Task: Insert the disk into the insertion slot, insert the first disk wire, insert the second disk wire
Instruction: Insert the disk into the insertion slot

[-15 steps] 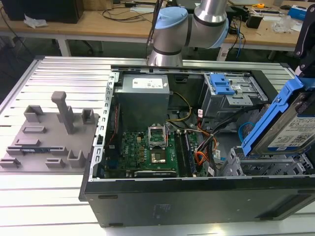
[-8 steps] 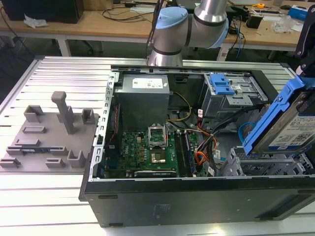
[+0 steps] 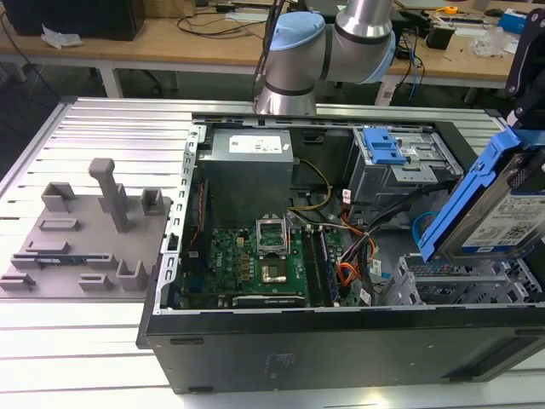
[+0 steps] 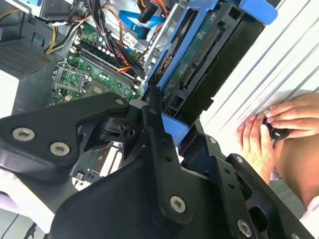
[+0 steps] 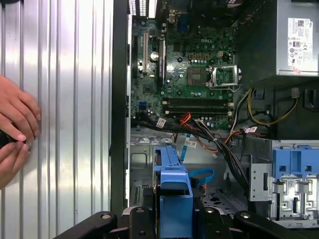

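Observation:
The disk [image 3: 502, 209], silver with a white label in a bright blue carrier, hangs tilted at the exterior view's right, above the open computer case. My gripper [image 4: 167, 117] is shut on the carrier's end, and its black body [image 3: 524, 77] rises above the disk. Just below the disk sits the insertion slot [image 3: 460, 281], a silver-grey perforated cage. In the first wrist view the disk [image 5: 174, 189] is seen edge-on between the fingers [image 5: 137, 219], over the case floor. A blue cable [image 5: 202, 175] and a bundle of orange and black wires [image 3: 353, 256] lie loose beside the cage.
A darker cage with a blue latch [image 3: 392, 162] stands behind the slot. The motherboard [image 3: 255, 256] and power supply [image 3: 247, 166] fill the case's left. A person's hands [image 4: 269, 129] rest on the ribbed table beside the case. A grey fixture [image 3: 85, 230] sits at the left.

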`<state>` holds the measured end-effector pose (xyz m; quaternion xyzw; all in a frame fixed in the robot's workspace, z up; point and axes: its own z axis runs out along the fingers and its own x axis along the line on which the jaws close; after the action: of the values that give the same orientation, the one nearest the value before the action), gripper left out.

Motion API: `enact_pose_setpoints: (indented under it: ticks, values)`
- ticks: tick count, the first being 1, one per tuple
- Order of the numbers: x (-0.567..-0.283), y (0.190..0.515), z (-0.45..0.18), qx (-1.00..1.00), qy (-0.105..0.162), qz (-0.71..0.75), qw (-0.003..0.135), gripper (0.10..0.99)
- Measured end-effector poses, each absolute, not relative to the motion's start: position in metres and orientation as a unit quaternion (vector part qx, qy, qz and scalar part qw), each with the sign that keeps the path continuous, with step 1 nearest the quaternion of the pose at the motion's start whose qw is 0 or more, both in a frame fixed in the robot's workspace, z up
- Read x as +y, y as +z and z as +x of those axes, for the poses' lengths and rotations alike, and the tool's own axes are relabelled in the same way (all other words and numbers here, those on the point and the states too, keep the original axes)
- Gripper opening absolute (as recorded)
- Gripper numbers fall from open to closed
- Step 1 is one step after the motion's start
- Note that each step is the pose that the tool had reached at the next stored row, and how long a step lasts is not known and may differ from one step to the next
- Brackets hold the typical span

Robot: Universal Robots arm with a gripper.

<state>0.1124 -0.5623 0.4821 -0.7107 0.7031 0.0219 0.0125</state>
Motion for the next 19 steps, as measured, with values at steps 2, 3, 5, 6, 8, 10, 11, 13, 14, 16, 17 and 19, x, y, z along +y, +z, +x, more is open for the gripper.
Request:
enact_pose_setpoints:
  ticks: [2,3,5,6,8,10,11,13,14,16,17,19]
  values:
    - [-0.5607,0.4805,0.1127,0.703,0.022,-0.711,0.013,0.365]
    - [-0.5600,0.4797,0.1128,0.703,0.022,-0.711,0.013,0.365]
    - [-0.5591,0.4781,0.1128,0.703,0.022,-0.711,0.013,0.365]
    - [-0.5588,0.4774,0.1128,0.703,0.022,-0.711,0.013,0.365]
    - [-0.5583,0.4755,0.1128,0.703,0.022,-0.711,0.013,0.365]
    - [-0.5582,0.4749,0.1128,0.703,0.022,-0.711,0.013,0.365]
    - [-0.5582,0.4750,0.1128,0.703,0.022,-0.711,0.012,0.365]
    - [-0.5581,0.4749,0.1128,0.703,0.022,-0.711,0.013,0.365]
    - [-0.5581,0.4748,0.1129,0.703,0.022,-0.711,0.012,0.365]
    - [-0.5581,0.4745,0.1136,0.703,0.022,-0.711,0.013,0.365]
    - [-0.5581,0.4741,0.1137,0.703,0.022,-0.711,0.013,0.365]
    - [-0.5581,0.4731,0.1137,0.703,0.022,-0.711,0.013,0.365]
